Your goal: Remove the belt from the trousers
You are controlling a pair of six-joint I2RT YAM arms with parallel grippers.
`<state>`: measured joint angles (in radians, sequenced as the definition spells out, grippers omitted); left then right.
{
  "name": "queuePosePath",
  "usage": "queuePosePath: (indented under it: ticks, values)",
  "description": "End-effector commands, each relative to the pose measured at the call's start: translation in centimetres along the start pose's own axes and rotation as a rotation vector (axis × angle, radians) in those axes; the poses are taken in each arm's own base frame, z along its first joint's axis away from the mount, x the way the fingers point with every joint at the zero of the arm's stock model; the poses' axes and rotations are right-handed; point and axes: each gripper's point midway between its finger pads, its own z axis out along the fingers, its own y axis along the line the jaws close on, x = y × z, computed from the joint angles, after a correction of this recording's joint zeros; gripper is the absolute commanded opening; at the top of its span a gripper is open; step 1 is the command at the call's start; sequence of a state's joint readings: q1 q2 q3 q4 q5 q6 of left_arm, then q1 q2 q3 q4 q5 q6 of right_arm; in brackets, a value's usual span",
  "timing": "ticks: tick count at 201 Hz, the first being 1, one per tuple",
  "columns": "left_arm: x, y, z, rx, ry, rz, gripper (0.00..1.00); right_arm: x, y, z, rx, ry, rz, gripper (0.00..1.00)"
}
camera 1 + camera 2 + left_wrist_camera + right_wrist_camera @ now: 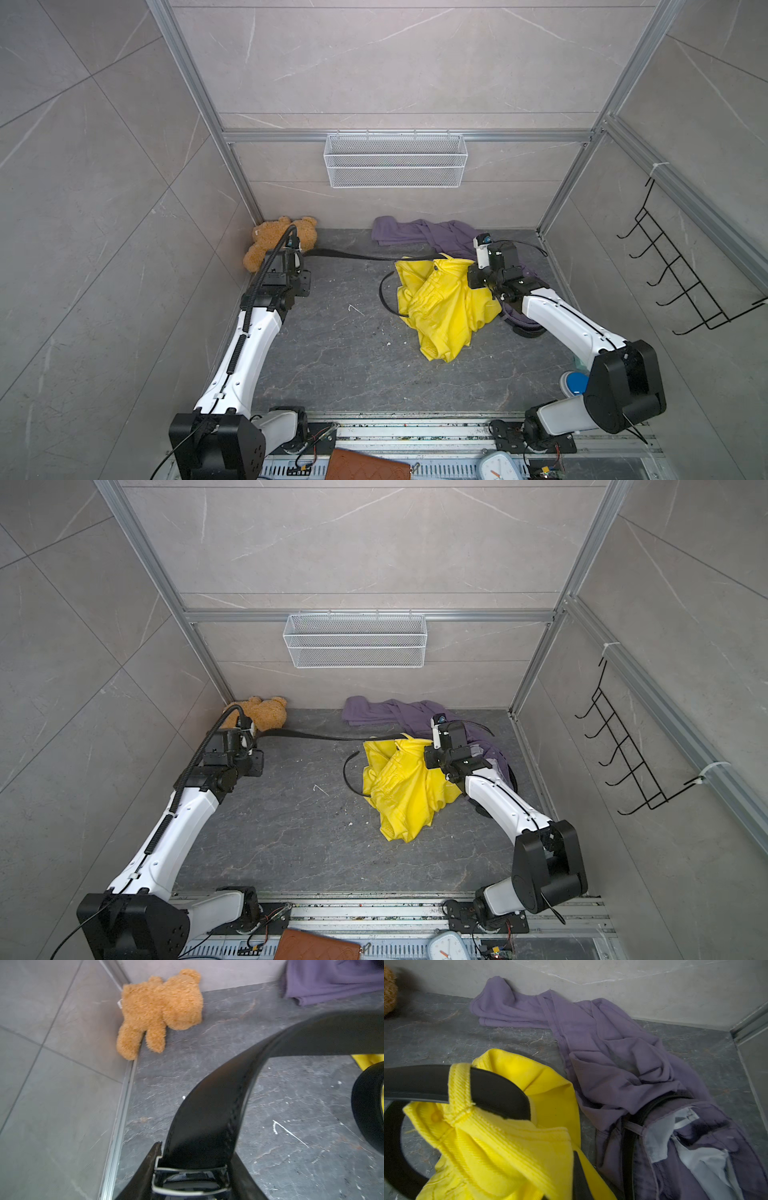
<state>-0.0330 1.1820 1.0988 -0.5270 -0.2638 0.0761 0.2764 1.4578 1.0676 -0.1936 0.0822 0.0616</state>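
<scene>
At ten o'clock the left tool [192, 1180] pinches the taut belt [218, 1095]; at two o'clock the right tool [471, 277] clamps the yellow trousers [440, 307].

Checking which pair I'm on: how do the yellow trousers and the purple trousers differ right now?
The yellow trousers lie bunched mid-floor; the purple trousers sprawl along the back wall. The yellow trousers' belt is drawn taut to the left gripper, shut on its buckle end; the purple trousers' second belt sits in their waistband, unheld. The right gripper grips the yellow trousers, not the purple trousers. Both are crumpled and carry a black belt.
</scene>
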Motion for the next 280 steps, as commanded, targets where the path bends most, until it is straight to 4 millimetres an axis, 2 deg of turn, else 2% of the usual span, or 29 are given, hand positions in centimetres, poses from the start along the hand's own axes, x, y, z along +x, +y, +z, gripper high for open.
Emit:
queuePosePath:
  ticks: [1, 8, 17, 27, 37, 51, 61, 70, 86, 95, 110, 120, 136, 158, 165, 174, 185, 207, 229, 280]
  values:
    - [-0.8, 7.8, -2.8, -0.299, -0.069, -0.219, 0.00, -0.3, -4.9, -1.6, 0.182, -0.028, 0.073, 0.00]
    - [-0.3, 8.5, -2.8, -0.314, -0.059, -0.249, 0.00, -0.4, -4.9, -1.7, 0.179, -0.034, 0.073, 0.00]
    - [-0.1, 8.0, -2.4, -0.271, -0.052, -0.264, 0.00, -0.7, -4.5, -1.8, 0.154, -0.050, 0.064, 0.00]
    - [0.0, 6.5, -1.8, -0.185, -0.047, -0.263, 0.00, -1.1, -4.0, -2.0, 0.121, -0.066, 0.054, 0.00]
    - [0.4, 4.9, -1.1, -0.099, -0.029, -0.259, 0.00, -1.7, -2.6, -2.3, 0.044, -0.107, 0.024, 0.00]
    - [1.6, 3.1, -0.3, -0.039, 0.022, -0.247, 0.01, -2.6, -1.1, -2.9, -0.029, -0.163, 0.002, 0.00]
    - [2.7, 2.1, 0.0, -0.016, 0.058, -0.239, 0.19, -3.2, -0.3, -3.4, -0.055, -0.193, -0.017, 0.00]
    - [3.5, 1.3, -0.1, 0.000, 0.066, -0.232, 0.44, -3.9, 1.0, -4.0, -0.118, -0.228, -0.048, 0.00]
    - [4.2, 0.2, -1.0, 0.003, 0.042, -0.215, 0.79, -4.8, 3.5, -4.9, -0.211, -0.276, -0.112, 0.00]
    - [4.0, -0.5, -1.8, 0.016, 0.008, -0.200, 0.90, -5.1, 4.6, -5.3, -0.237, -0.286, -0.139, 0.00]
    - [3.0, -2.4, -3.0, 0.079, -0.048, -0.150, 0.99, -5.4, 6.6, -5.9, -0.291, -0.301, -0.193, 0.00]
    - [2.0, -3.8, -3.6, 0.104, -0.073, -0.096, 1.00, -5.5, 7.7, -6.2, -0.324, -0.307, -0.225, 0.00]
    - [0.1, -7.4, -4.6, 0.180, -0.124, 0.023, 1.00, -5.5, 9.3, -6.8, -0.366, -0.316, -0.275, 0.00]
    - [-3.3, -14.0, -6.0, 0.391, -0.219, 0.164, 1.00, -5.4, 10.8, -7.3, -0.407, -0.307, -0.319, 0.00]
    - [-3.9, -16.5, -6.3, 0.508, -0.222, 0.195, 1.00, -5.3, 11.3, -7.4, -0.419, -0.298, -0.333, 0.00]
    - [-4.9, -18.8, -6.3, 0.582, -0.220, 0.215, 1.00, -5.1, 11.9, -7.4, -0.432, -0.285, -0.355, 0.00]
    - [-5.4, -21.8, -6.3, 0.673, -0.218, 0.277, 1.00, -5.1, 12.5, -7.5, -0.437, -0.281, -0.371, 0.00]
    - [-5.8, -26.0, -5.8, 0.682, -0.243, 0.447, 1.00, -5.0, 12.8, -7.5, -0.437, -0.273, -0.388, 0.00]
    - [-6.3, -28.3, -5.0, 0.659, -0.262, 0.547, 1.00, -5.1, 13.2, -7.8, -0.450, -0.272, -0.402, 0.00]
    - [-9.2, -29.2, -2.3, 0.503, -0.358, 0.600, 0.96, -5.0, 13.7, -8.2, -0.469, -0.270, -0.416, 0.00]
